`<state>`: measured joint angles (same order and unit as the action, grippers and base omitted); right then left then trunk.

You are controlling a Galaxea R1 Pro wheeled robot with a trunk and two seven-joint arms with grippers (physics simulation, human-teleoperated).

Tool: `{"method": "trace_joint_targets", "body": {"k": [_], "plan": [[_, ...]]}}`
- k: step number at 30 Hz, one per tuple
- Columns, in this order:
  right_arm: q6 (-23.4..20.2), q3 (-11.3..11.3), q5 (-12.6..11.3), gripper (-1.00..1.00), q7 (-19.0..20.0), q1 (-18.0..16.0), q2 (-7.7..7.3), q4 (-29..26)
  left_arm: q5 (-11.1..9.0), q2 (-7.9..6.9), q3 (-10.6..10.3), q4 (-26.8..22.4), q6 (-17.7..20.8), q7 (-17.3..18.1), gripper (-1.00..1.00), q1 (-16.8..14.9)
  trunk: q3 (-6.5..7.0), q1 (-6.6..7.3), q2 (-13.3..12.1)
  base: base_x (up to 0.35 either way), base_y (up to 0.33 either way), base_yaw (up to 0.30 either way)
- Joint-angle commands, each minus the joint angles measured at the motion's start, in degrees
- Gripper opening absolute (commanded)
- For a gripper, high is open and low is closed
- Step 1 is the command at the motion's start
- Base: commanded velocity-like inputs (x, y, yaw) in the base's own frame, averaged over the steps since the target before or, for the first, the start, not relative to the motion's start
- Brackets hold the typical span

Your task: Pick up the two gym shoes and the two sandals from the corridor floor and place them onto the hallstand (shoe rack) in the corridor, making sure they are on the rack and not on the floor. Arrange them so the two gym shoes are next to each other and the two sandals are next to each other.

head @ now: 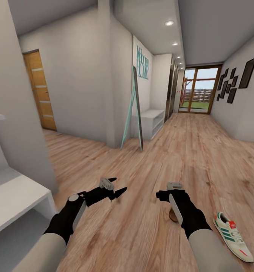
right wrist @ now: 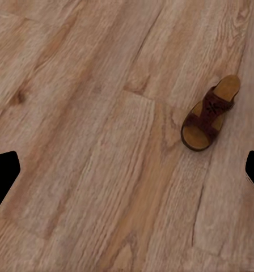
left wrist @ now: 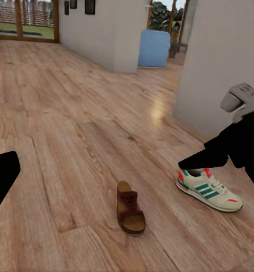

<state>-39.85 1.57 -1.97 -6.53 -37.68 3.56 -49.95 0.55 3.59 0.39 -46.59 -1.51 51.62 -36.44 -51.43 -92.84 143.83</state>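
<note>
One brown sandal (right wrist: pixel 212 113) lies flat on the wood corridor floor (head: pixel 149 234); in the head view the sandal (head: pixel 173 216) is mostly hidden under my right arm. A white gym shoe (head: pixel 233 236) with green stripes rests on the floor to the right of it, and the left wrist view shows the sandal (left wrist: pixel 130 208) and gym shoe (left wrist: pixel 209 190) apart from each other. My right gripper (head: pixel 161 196) hovers open above the floor just beside the sandal, fingers (right wrist: pixel 2 175) spread wide and empty. Open and empty, my left gripper (head: pixel 119 185) hangs over bare floor. The white hallstand (head: pixel 13 204) is at near left.
A teal A-frame board stands by the wall corner ahead. Beyond it stands another low white bench with open shelves (head: pixel 151 121). A wooden door (head: pixel 40 90) is at left, and glass doors (head: pixel 199 90) close the corridor's far end. Wide floor lies ahead.
</note>
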Motion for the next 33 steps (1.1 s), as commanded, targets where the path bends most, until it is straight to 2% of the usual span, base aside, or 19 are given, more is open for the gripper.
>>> {"method": "trace_joint_targets", "body": {"k": [1,33], "plan": [[-0.2,0.1,-0.2,1.00,-0.2,0.0,0.05,-0.1,0.1,0.01,0.3,0.0,-0.2,0.1,1.00,0.0,-0.06,-0.02,0.0,0.345,-0.034,-0.001],[-0.2,0.1,-0.2,1.00,-0.2,0.0,0.05,-0.1,0.1,0.01,0.8,0.0,-0.1,0.1,1.00,0.0,-0.06,-0.02,0.0,0.349,-0.002,0.000]]}}
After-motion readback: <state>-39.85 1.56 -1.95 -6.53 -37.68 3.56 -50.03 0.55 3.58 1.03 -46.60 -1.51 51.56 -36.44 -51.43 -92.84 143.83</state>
